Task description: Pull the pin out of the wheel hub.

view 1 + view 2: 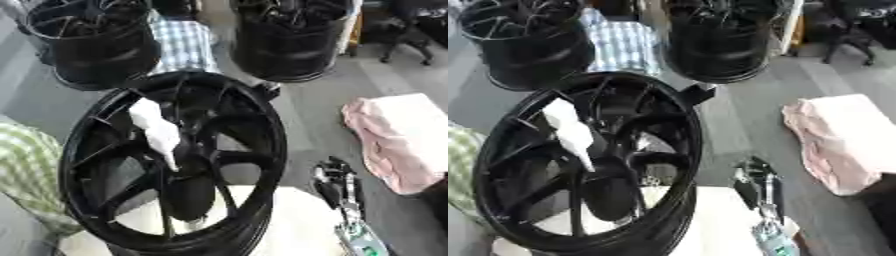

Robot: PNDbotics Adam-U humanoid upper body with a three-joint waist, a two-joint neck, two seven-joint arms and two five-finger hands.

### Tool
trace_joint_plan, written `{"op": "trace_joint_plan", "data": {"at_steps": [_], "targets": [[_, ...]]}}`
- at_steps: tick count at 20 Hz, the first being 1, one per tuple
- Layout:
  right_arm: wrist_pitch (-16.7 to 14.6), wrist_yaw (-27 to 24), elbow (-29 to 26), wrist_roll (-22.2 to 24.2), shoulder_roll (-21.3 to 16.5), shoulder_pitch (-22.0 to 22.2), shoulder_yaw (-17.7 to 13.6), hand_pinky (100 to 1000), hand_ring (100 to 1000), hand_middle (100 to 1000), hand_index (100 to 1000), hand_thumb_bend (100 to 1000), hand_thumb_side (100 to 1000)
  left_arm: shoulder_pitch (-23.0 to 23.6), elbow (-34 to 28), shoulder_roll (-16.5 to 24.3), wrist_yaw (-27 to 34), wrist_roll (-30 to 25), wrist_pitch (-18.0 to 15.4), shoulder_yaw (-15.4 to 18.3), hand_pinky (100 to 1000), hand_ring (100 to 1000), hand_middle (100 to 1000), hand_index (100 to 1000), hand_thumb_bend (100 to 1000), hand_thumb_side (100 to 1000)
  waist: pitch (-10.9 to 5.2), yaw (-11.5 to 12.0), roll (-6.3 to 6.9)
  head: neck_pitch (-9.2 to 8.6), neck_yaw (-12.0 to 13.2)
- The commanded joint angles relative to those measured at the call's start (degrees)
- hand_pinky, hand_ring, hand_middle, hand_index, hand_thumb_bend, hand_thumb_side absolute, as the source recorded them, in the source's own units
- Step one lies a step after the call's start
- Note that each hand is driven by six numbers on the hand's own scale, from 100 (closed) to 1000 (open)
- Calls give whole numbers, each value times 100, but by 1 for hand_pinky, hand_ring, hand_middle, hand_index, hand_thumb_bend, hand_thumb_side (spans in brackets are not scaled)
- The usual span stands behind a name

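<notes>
A black spoked wheel hub [96,145] stands tilted on its rim on a white surface [297,225], filling the middle of the view. A white tapered pin [156,129] lies across its face. The pin's wide end is at the upper left and its narrow tip points down into the hub's centre [179,165]. No hand touches the pin. My right hand [335,184] shows at the lower right, fingers up and relaxed, beside the rim and apart from it. My left hand does not show.
Two more black wheels [92,42] [289,42] stand at the back with a blue checked cloth [185,45] between them. A pink cloth [394,140] lies at the right, a green checked cloth [22,170] at the left. A chair [407,30] stands far right.
</notes>
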Motion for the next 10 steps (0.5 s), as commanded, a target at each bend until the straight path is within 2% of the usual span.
{"op": "trace_joint_plan", "data": {"at_steps": [1,5,10], "targets": [[-21,46,-105,19,-99,-43,20,751,709,696,825,100,459,-172,14,155,109,-1342,-1063,-111,848,842,837,894,618,567,-67,-3,23,9,50],[-42,87,-108,85,-99,-66,77,751,709,696,826,100,460,-475,-279,-67,-151,-1367,-1225,-565,863,855,863,906,623,547,-58,-137,68,-10,182],[-40,89,-101,113,-113,-54,83,751,709,696,826,100,462,-914,-6,-394,-596,-1369,-1362,-1290,887,876,892,922,624,487,-73,-146,76,16,224]]}}
